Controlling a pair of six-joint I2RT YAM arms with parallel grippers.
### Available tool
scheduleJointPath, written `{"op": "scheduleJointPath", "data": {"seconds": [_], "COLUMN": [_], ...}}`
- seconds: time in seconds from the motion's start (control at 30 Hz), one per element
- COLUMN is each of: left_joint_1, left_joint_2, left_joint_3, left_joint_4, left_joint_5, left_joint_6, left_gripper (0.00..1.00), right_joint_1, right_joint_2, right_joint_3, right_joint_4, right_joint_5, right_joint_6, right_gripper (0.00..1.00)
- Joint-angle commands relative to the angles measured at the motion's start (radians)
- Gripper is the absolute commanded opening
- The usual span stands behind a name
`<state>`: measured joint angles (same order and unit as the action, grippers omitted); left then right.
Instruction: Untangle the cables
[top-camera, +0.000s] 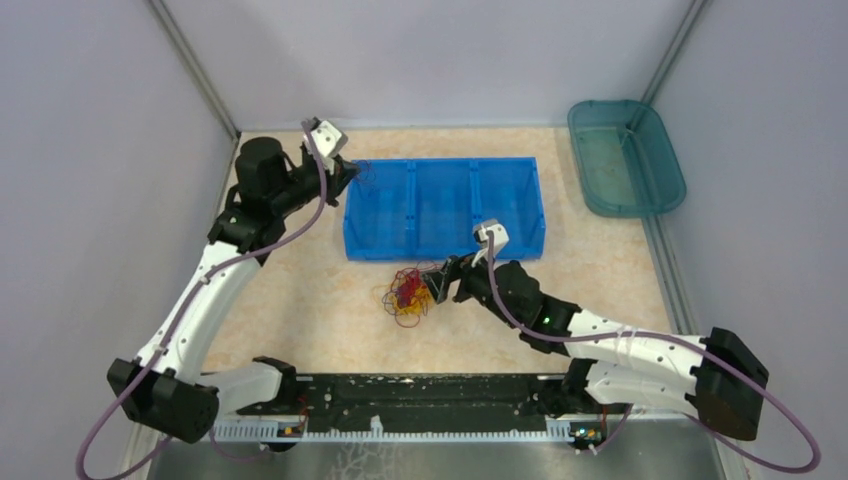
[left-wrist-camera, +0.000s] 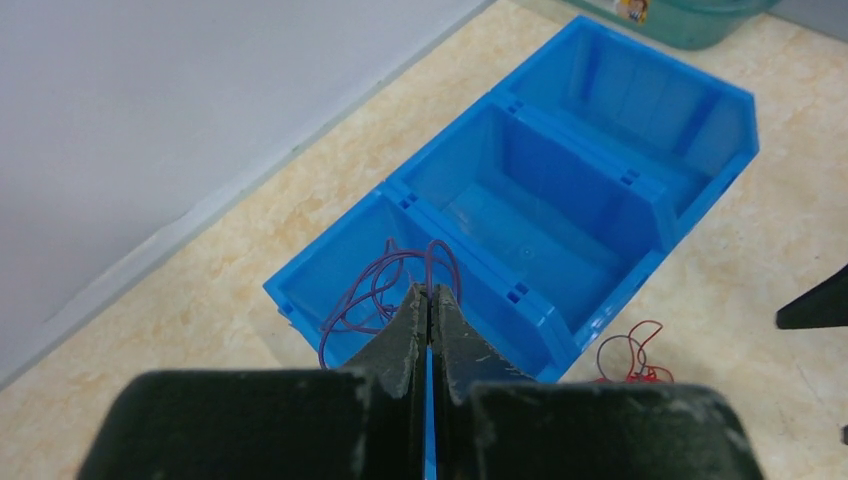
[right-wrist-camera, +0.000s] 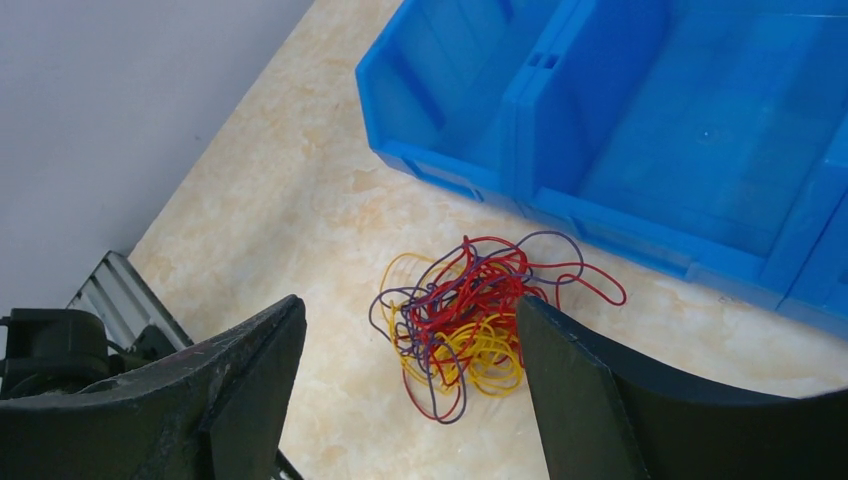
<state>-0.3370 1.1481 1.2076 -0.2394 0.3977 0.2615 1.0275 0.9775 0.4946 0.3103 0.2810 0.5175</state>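
1. Cable tangle (red, yellow and purple strands) is seen lying on the table, just near of the blue bin, towards its left half.
2. R gripper is held over the tangle w/ fingers spread wide, one on each side; contact can't be told.
3. L gripper is placed at the bin's left end, fingers pressed together on a purple cable, its loops over the left compartment.
4. Teal tray is set far right.
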Motion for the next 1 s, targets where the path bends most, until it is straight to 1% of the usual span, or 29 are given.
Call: {"op": "scheduleJointPath", "data": {"seconds": [0.0, 0.23, 0.4, 0.47, 0.5, 0.53, 0.6, 0.63, 0.67, 0.7, 0.73, 0.87, 0.97], "left_joint_1": [-0.003, -0.004, -0.004, -0.003, -0.003, -0.004, -0.003, -0.003, -0.003, -0.003, -0.002, -0.002, -0.002], "left_joint_2": [0.056, 0.178, 0.250, 0.269, 0.277, 0.285, 0.299, 0.303, 0.302, 0.297, 0.289, 0.249, 0.197], "left_joint_3": [-0.047, -0.043, -0.028, -0.021, -0.016, -0.010, 0.016, 0.033, 0.048, 0.060, 0.075, 0.129, 0.123], "left_joint_4": [0.088, 0.069, 0.096, 0.109, 0.110, 0.103, 0.055, 0.025, -0.001, -0.024, -0.055, -0.224, -0.344], "left_joint_5": [-0.046, -0.051, -0.084, -0.100, -0.107, -0.106, -0.090, -0.086, -0.095, -0.095, -0.088, -0.002, 0.063], "left_joint_6": [0.063, 0.096, 0.125, 0.131, 0.130, 0.130, 0.138, 0.139, 0.132, 0.123, 0.124, 0.149, 0.155], "left_gripper": [0.00, 0.00, 0.00, 0.02, 0.06, 0.20, 0.64, 0.83, 0.94, 0.98, 1.00, 1.00, 1.00], "right_joint_1": [-0.010, -0.010, -0.010, -0.010, -0.010, -0.010, -0.012, -0.013, -0.016, -0.018, -0.020, -0.029, -0.030], "right_joint_2": [-0.041, -0.055, -0.070, -0.075, -0.077, -0.077, -0.074, -0.068, -0.059, -0.049, -0.036, 0.031, 0.106], "right_joint_3": [-0.006, -0.014, -0.018, -0.016, -0.017, -0.015, -0.013, -0.009, -0.003, 0.002, 0.008, 0.024, 0.037], "right_joint_4": [0.017, 0.007, -0.005, -0.010, -0.012, -0.014, -0.021, -0.028, -0.035, -0.042, -0.049, -0.052, -0.013], "right_joint_5": [0.043, 0.058, 0.063, 0.067, 0.067, 0.069, 0.071, 0.067, 0.058, 0.049, 0.040, -0.013, -0.081], "right_joint_6": [-0.003, -0.002, -0.005, -0.006, -0.008, -0.008, -0.008, -0.007, -0.007, -0.008, -0.008, -0.013, -0.019], "right_gripper": [0.78, 0.78, 0.77, 0.78, 0.78, 0.78, 0.78, 0.78, 0.79, 0.79, 0.79, 0.79, 0.77]}}
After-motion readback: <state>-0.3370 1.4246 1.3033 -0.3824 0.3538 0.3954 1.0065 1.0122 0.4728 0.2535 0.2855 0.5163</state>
